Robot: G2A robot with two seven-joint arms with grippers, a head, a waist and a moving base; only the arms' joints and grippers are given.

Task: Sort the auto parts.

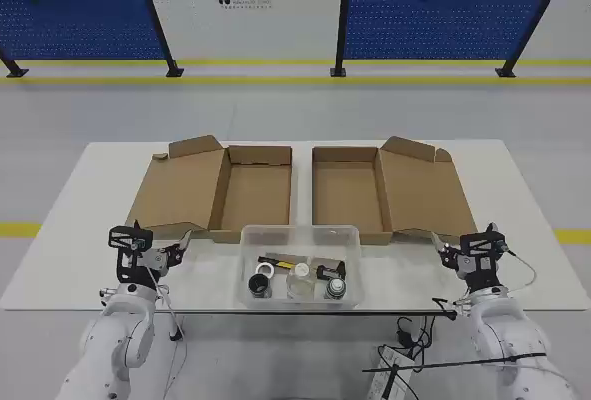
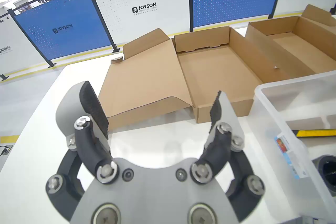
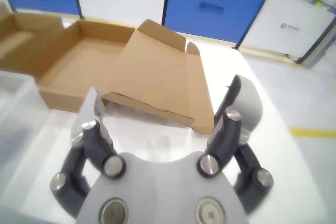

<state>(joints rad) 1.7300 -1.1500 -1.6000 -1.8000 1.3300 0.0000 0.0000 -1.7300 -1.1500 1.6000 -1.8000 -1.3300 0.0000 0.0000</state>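
1. so, both arms sit well above the near edge of the desk point(image 1: 535, 200), one on each side of the clear bin point(image 1: 300, 229), wrists pulled back toward the robot and the grippers pointing across the desk toward the cardboard boxes.
2. left gripper point(image 2: 153, 93): it hangs over bare desk just beside the bin's left wall, aimed at the left box point(image 1: 258, 200) and its folded-out lid. its fingers point(image 2: 94, 107) are spread wide, with nothing between them.
3. right gripper point(image 3: 164, 86): it sits farther from the bin than the left one, near the front corner of the right box point(image 1: 345, 200) and its lid flap. its fingers point(image 3: 90, 107) are also spread wide, gripping nothing.
4. the auto parts point(image 1: 301, 278) all lie in the clear bin, which stands at the near middle of the desk, just in front of the two boxes. among them are a black cylinder point(image 1: 260, 285) at the near left, a yellow and black piece point(image 1: 281, 262) behind it and a dark round part point(image 1: 336, 290) at the near right.
5. the two boxes lie open side by side, lids folded outward, left and right.
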